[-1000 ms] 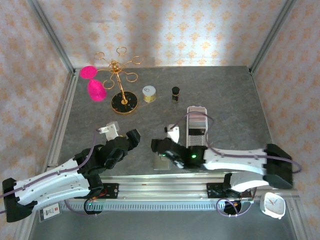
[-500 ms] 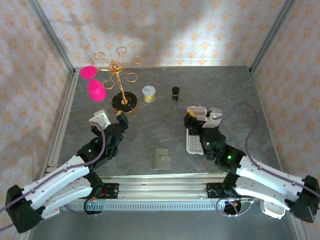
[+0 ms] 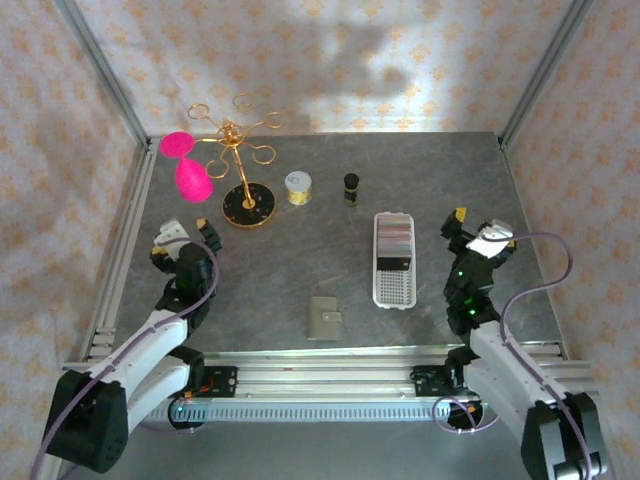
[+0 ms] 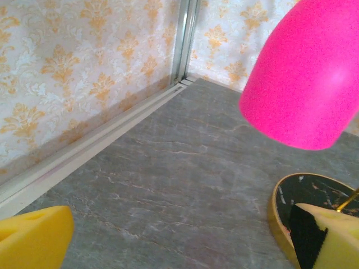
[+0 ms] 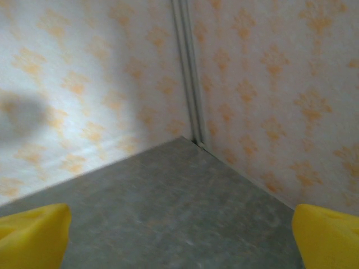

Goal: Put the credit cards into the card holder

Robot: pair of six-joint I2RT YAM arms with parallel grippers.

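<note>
My left claw (image 3: 178,240) and right claw (image 3: 485,228) gape wide, empty, one at each side of the table (image 3: 300,235).
The card holder (image 3: 323,319) (folded shut) lies between them, near a white tray (image 3: 393,285).

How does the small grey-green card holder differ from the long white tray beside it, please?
The card holder is grey-green, while the tray is white and perforated. The card holder is short and nearly square, whereas the tray is clearly longer and narrower. The card holder appears folded shut, and the tray is open on top. Both lie flat on the table, apart from each other.
</note>
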